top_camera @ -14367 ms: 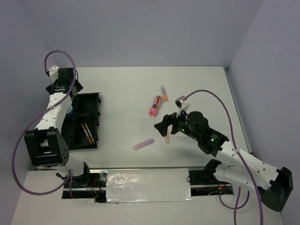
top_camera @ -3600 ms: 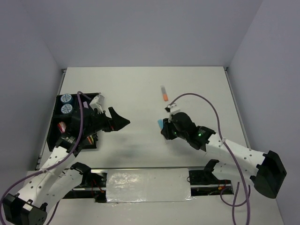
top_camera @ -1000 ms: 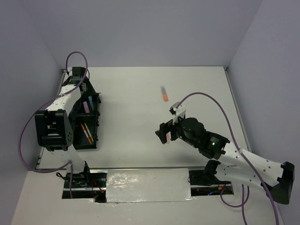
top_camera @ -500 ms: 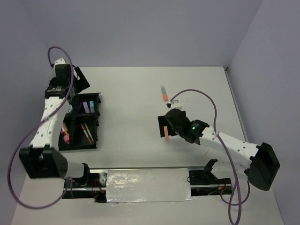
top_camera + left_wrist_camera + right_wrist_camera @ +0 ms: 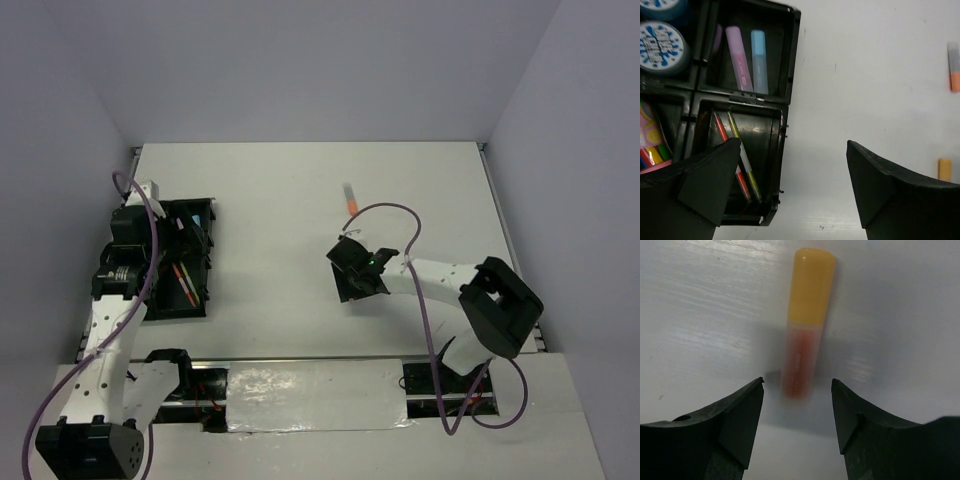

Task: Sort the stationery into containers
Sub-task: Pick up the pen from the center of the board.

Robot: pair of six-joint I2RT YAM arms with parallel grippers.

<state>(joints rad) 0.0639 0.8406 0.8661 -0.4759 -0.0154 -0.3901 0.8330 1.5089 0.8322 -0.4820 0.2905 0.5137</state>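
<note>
Nearing the finish, we are judging: rolls [image 5: 662, 42], lilac stick [image 5: 739, 57] and pens [image 5: 742, 170] lying in the tray [image 5: 788, 75], frame left | right gripper [image 5: 797, 384] straddling the orange stick [image 5: 807, 315] mid-frame, fingers apart | left gripper [image 5: 793, 145] gaping, empty | grey-orange stick [image 5: 350, 198] waiting upper centre.

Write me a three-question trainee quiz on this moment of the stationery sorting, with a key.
1. True or false: the right gripper grips the orange stick.
2. Which item shares a compartment of the organiser tray with the lilac stick? A) the light-blue stick B) a patterned roll C) the yellow pen
3. In the left wrist view, how many sticks lie on the table outside the tray?
Key: 1 false: its jaws stand apart on either side of the stick, with gaps showing. 2 A. 3 two: the orange stick and a grey-and-orange stick.
</note>
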